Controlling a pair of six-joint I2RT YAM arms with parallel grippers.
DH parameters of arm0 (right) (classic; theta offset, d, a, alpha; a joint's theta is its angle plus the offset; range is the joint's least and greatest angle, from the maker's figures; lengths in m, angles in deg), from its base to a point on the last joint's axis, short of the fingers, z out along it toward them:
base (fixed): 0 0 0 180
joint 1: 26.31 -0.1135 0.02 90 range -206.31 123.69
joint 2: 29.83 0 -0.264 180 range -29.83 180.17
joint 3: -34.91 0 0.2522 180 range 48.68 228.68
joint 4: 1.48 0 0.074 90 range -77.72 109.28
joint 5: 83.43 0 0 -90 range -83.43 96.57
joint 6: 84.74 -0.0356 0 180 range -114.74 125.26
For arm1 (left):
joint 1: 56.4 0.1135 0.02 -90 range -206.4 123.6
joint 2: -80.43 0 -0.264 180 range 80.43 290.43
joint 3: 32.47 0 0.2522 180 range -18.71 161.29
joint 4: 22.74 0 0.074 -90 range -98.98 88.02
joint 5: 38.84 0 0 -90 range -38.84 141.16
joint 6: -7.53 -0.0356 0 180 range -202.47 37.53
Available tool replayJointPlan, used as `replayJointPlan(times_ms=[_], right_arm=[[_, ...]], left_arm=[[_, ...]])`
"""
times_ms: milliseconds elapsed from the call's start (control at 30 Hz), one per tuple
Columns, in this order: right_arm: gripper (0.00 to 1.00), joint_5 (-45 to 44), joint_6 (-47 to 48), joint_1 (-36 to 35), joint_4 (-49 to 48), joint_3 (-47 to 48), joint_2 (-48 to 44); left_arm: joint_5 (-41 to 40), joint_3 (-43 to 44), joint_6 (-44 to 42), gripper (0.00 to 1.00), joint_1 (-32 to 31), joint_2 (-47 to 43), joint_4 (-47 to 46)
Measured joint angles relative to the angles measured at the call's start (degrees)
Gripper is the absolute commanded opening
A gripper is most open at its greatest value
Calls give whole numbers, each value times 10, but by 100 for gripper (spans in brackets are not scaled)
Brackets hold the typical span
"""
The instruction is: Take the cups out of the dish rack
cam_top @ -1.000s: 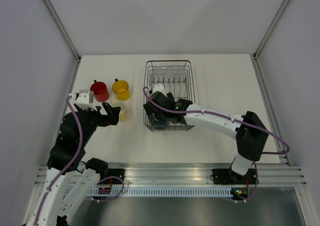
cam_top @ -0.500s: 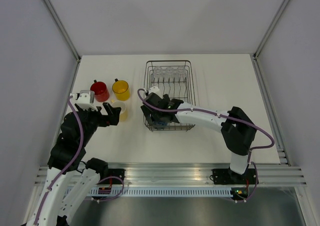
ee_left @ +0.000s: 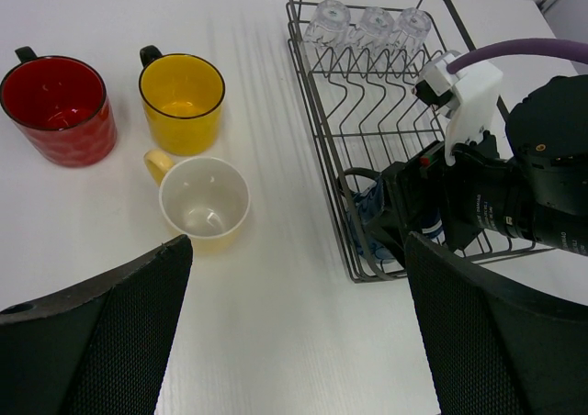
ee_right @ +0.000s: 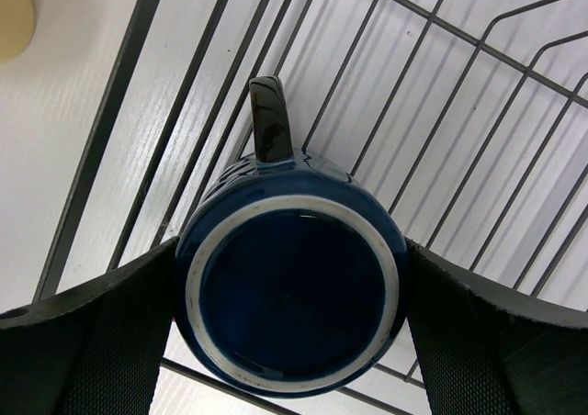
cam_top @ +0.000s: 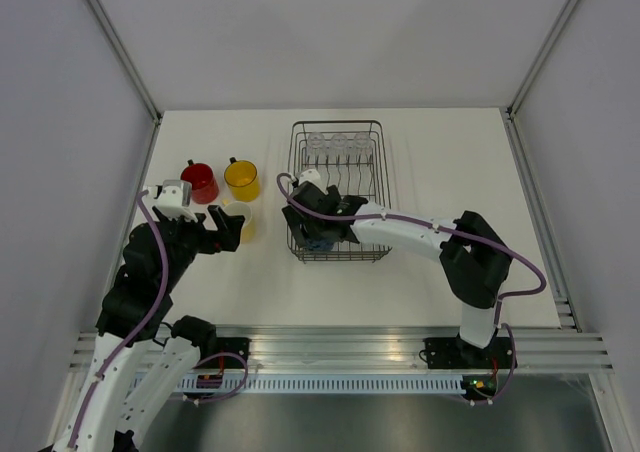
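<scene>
The dark wire dish rack [cam_top: 338, 126] stands mid-table. Three clear glass tumblers [ee_left: 372, 25] line its far end. A dark blue mug [ee_right: 292, 291] sits upside down in the rack's near left corner, handle pointing away from me. My right gripper [ee_right: 292, 314] is open, one finger [ee_right: 101, 332] on each side of that mug, close against its walls. Left of the rack, on the table, stand a red mug [ee_left: 57, 109], an orange-yellow mug [ee_left: 182, 103] and a pale cream mug [ee_left: 204, 204]. My left gripper [ee_left: 299, 332] hovers open and empty above the table, just near of the cream mug.
The rack's upright plate tines [ee_left: 377, 103] run between the tumblers and my right gripper [cam_top: 318, 234]. The rack's left wall [ee_right: 101, 167] is right beside the blue mug. Grey side walls bound the white table [cam_top: 440, 162].
My right arm has pushed further left and down into the rack's near left corner, round the blue mug. The left arm has barely moved.
</scene>
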Motion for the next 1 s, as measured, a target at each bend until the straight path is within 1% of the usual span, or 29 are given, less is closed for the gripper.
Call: replayJointPlan(times_ms=[333, 400, 533, 567, 633, 667, 733, 800, 833, 933, 1000], right_arm=[[98, 15, 0, 21, -30, -14, 3], [95, 16, 0, 22, -33, -16, 3], [71, 16, 3, 22, -36, -17, 3], [57, 16, 2, 22, -36, -17, 2], [48, 17, 4, 22, -37, -17, 2], [42, 17, 4, 22, -37, -17, 2], [37, 16, 4, 22, -37, -19, -1], [29, 14, 4, 22, -31, -22, -5], [19, 14, 4, 22, -28, -24, -9], [16, 14, 5, 22, -10, -31, -20], [15, 13, 6, 23, 4, -31, -28]], left_arm=[[0, 0, 0, 100, 0, 3, 0], [0, 0, 0, 100, 0, 4, 0], [0, 0, 0, 100, 0, 4, 0], [0, 0, 0, 100, 0, 4, 0], [0, -1, 0, 100, 0, 4, 0], [0, -1, 0, 100, 0, 4, 0], [0, -1, 0, 100, 0, 4, 0], [0, -1, 0, 100, 0, 4, 0], [0, -1, 0, 100, 0, 4, 0], [0, -1, 0, 100, 0, 4, 0], [0, -1, 0, 100, 0, 4, 0]])
